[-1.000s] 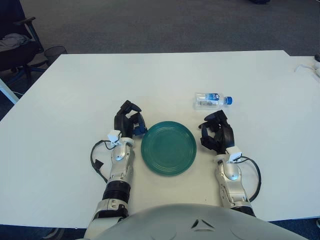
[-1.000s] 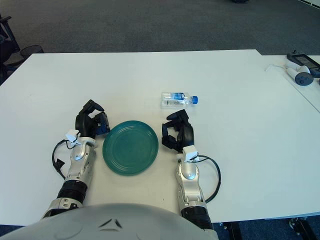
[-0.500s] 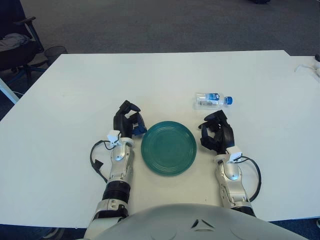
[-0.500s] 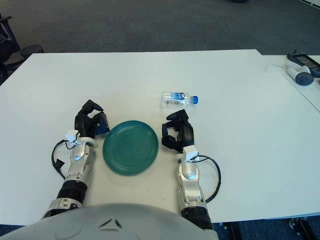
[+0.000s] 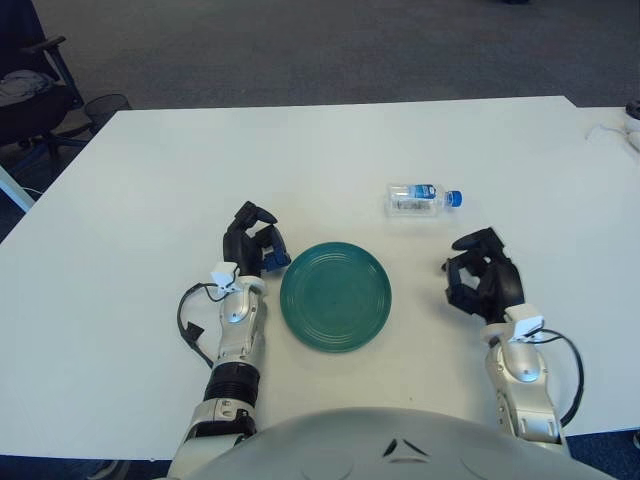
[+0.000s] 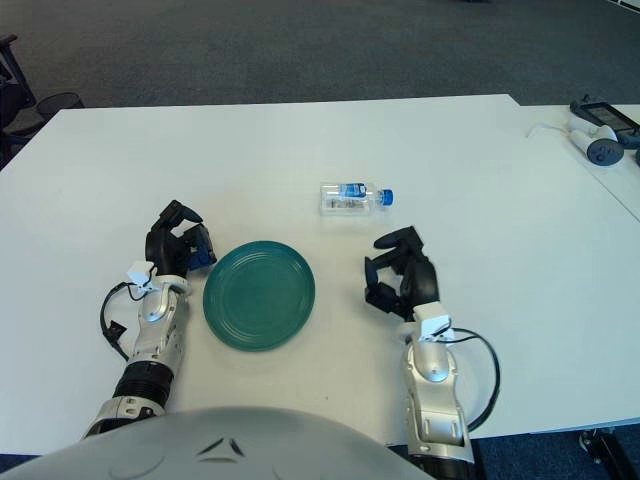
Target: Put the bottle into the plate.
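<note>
A small clear bottle [image 5: 420, 198] with a blue cap and blue label lies on its side on the white table, cap to the right. A round dark green plate [image 5: 336, 295] sits near the front, between my hands. My right hand [image 5: 482, 284] is right of the plate and in front of the bottle, apart from it, fingers curled and holding nothing. My left hand [image 5: 250, 249] rests just left of the plate, fingers curled and empty.
The white table [image 5: 200, 160] stretches back and to both sides. A second table with a controller and white cable [image 6: 600, 135] stands at the far right. An office chair [image 5: 30, 80] and a bin stand off the far left.
My right hand has moved to the right, away from the plate's rim. The left hand stayed in place. Bottle and plate have not moved.
</note>
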Motion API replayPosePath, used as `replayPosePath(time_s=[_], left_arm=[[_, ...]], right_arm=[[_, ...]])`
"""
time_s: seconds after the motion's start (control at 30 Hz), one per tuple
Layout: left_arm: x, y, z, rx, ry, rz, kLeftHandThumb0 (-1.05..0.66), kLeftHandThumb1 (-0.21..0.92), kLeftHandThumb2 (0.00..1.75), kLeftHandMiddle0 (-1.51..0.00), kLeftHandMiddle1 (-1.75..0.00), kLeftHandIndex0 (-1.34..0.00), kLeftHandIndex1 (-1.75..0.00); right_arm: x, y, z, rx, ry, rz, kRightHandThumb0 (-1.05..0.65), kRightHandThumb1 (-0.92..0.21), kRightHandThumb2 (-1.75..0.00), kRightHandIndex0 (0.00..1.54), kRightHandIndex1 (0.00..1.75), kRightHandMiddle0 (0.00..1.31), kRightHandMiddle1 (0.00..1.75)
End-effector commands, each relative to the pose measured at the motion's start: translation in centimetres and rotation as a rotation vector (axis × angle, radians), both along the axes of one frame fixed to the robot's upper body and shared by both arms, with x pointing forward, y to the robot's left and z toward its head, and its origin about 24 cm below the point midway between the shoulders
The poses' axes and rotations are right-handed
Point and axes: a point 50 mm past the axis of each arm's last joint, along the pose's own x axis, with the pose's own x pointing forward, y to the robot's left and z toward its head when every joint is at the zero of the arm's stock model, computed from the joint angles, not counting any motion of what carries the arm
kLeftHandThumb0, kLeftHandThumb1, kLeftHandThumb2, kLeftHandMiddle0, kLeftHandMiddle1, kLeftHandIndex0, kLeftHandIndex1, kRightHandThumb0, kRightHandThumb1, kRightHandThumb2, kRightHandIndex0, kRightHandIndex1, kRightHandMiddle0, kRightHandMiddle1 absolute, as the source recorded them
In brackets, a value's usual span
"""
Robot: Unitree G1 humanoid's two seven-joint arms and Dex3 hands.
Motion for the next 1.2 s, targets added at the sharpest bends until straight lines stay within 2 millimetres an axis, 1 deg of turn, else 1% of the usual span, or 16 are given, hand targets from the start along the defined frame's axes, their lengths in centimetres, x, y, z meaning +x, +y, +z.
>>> replayPosePath(time_s=[0.0,0.03,0.13,0.2,0.27,0.5,0.6,0.7,0.83,0.87,1.03,1.17], left_arm=[[-1.8,-0.7,-2.9,-0.034,0.147,0.01,-0.55,0.12,1.56,-1.3,-1.75,-0.77,-1.75],[-1.8,-0.7,-2.9,-0.034,0.148,0.011,-0.56,0.11,1.56,-1.29,-1.75,-0.78,-1.75],[-1.7,-0.9,-2.9,-0.035,0.152,0.014,-0.57,0.09,1.59,-1.3,-1.75,-0.79,-1.75],[-1.6,-1.0,-2.8,-0.039,0.151,0.014,-0.57,0.08,1.6,-1.3,-1.75,-0.8,-1.75],[-1.6,-1.1,-2.8,-0.038,0.148,0.013,-0.58,0.07,1.61,-1.31,-1.75,-0.81,-1.75],[-1.6,-1.3,-2.9,-0.031,0.151,0.016,-0.6,0.04,1.65,-1.31,-1.75,-0.84,-1.75],[-1.6,-1.3,-3.0,-0.05,0.158,0.011,-0.6,0.04,1.65,-1.31,-1.75,-0.84,-1.75],[-1.7,-1.3,-3.0,-0.072,0.154,0.008,-0.58,0.07,1.62,-1.29,-1.75,-0.82,-1.75],[-1.6,-1.4,-3.1,-0.062,0.142,0.013,-0.58,0.08,1.61,-1.29,-1.75,-0.81,-1.75],[-1.6,-1.4,-3.1,-0.053,0.141,0.017,-0.58,0.08,1.61,-1.29,-1.75,-0.81,-1.75],[-1.5,-1.5,-3.1,-0.04,0.14,0.014,-0.59,0.06,1.63,-1.3,-1.75,-0.82,-1.75],[-1.4,-1.6,-3.0,-0.036,0.144,0.006,-0.59,0.05,1.64,-1.31,-1.75,-0.84,-1.75]], right_arm=[[0.7,0.1,1.8,0.006,-0.117,0.025,0.0,-0.55,-1.02,0.51,1.65,0.23,1.71],[0.8,0.1,1.9,0.006,-0.12,0.026,0.0,-0.55,-1.02,0.51,1.66,0.23,1.71],[1.6,0.5,3.2,-0.015,-0.19,0.048,0.0,-0.55,-1.02,0.5,1.67,0.23,1.71],[2.4,0.8,4.7,-0.051,-0.273,0.076,0.0,-0.57,-0.99,0.49,1.67,0.23,1.69],[2.8,0.7,5.4,-0.082,-0.314,0.093,0.0,-0.58,-0.97,0.48,1.68,0.23,1.68],[3.2,0.2,6.3,-0.156,-0.361,0.111,0.0,-0.59,-0.95,0.46,1.7,0.26,1.62],[3.3,0.2,6.6,-0.18,-0.376,0.111,0.0,-0.6,-0.92,0.46,1.67,0.27,1.61],[3.4,0.1,7.0,-0.205,-0.391,0.11,-0.01,-0.65,-0.82,0.45,1.61,0.27,1.6],[3.5,0.1,7.4,-0.235,-0.404,0.116,-0.01,-0.68,-0.77,0.45,1.58,0.28,1.6],[3.5,0.1,7.5,-0.242,-0.406,0.117,-0.01,-0.7,-0.73,0.45,1.56,0.28,1.59],[4.0,0.1,8.2,-0.308,-0.425,0.106,-0.01,-0.74,-0.66,0.44,1.54,0.28,1.58],[4.8,0.0,9.0,-0.389,-0.441,0.084,-0.01,-0.83,-0.51,0.43,1.51,0.26,1.55]])
